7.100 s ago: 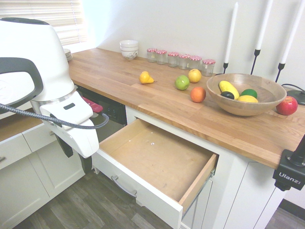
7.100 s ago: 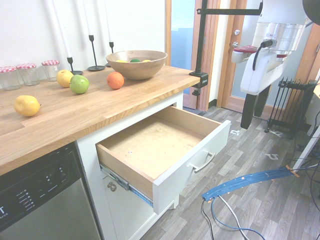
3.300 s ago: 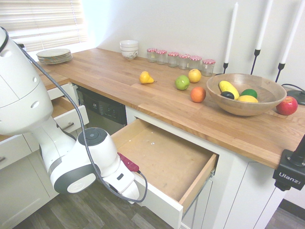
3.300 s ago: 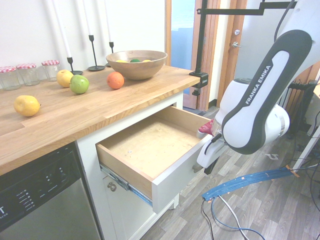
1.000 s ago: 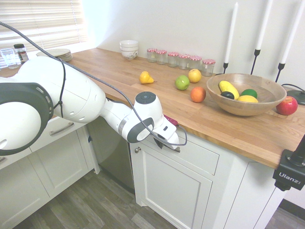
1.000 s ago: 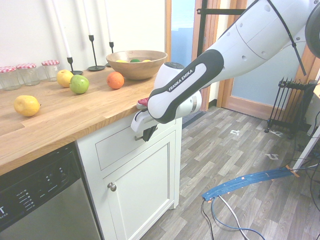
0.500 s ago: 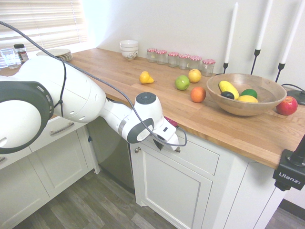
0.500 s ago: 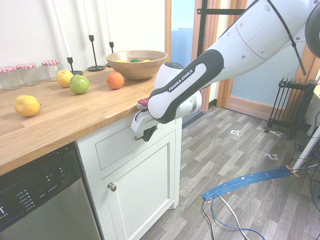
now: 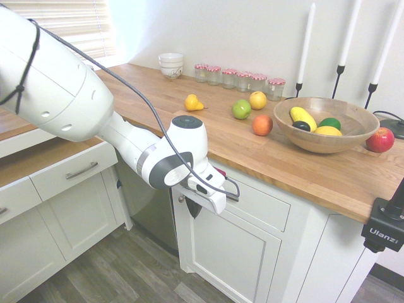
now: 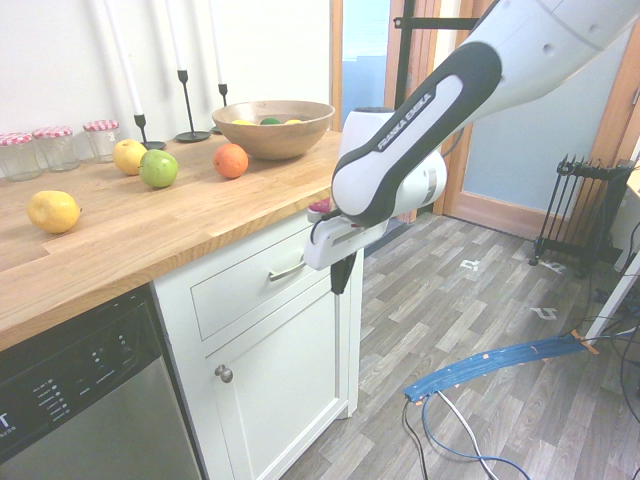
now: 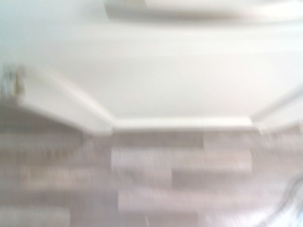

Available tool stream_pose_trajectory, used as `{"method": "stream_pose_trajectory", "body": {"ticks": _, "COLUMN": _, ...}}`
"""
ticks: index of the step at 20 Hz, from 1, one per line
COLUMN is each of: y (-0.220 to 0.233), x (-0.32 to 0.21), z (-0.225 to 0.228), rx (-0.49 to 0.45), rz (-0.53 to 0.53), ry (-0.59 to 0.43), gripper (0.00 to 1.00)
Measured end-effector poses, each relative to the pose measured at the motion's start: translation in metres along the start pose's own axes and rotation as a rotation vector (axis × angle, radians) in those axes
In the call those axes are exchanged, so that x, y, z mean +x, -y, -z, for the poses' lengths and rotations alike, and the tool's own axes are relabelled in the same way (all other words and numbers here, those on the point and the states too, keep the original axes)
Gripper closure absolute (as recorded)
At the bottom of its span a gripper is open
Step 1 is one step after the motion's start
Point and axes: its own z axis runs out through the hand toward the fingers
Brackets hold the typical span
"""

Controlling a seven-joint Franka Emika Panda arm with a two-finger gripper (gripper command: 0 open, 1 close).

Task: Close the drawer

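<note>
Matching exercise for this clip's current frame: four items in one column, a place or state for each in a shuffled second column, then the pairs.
Items:
1. drawer
2. gripper
3. red apple
4. bananas

Places or states:
A. in the wooden bowl
B. shut, front flush with the cabinet
C. on the counter beside the bowl
D. pointing down in front of the cabinet, off the handle

Pairs: 1-B, 2-D, 3-C, 4-A

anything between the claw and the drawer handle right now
Nothing: in the second exterior view the claw hangs apart from the shut white recessed-panel drawer, with only bare drawer front between it and the curved silver bar handle.
</note>
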Motion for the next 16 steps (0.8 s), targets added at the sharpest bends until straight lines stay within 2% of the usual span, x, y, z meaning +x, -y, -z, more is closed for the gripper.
{"method": "stream_pose_trajectory", "body": {"ticks": 3, "y": -0.045, "x": -0.005, "z": 0.03, "rx": -0.038, "rz": 0.015, "ry": 0.015, "gripper": 1.0}}
{"method": "stream_pose_trajectory", "body": {"ticks": 8, "y": -0.115, "x": -0.027, "z": 0.085, "rx": -0.032, "rz": 0.032, "ry": 0.016, "gripper": 1.0}}
{"method": "stream_pose_trajectory", "body": {"ticks": 15, "y": -0.201, "x": -0.099, "z": 0.129, "rx": -0.017, "rz": 0.04, "ry": 0.033, "gripper": 1.0}}
{"method": "stream_pose_trajectory", "body": {"ticks": 16, "y": -0.209, "x": -0.111, "z": 0.133, "rx": -0.015, "rz": 0.043, "ry": 0.032, "gripper": 0.0}}
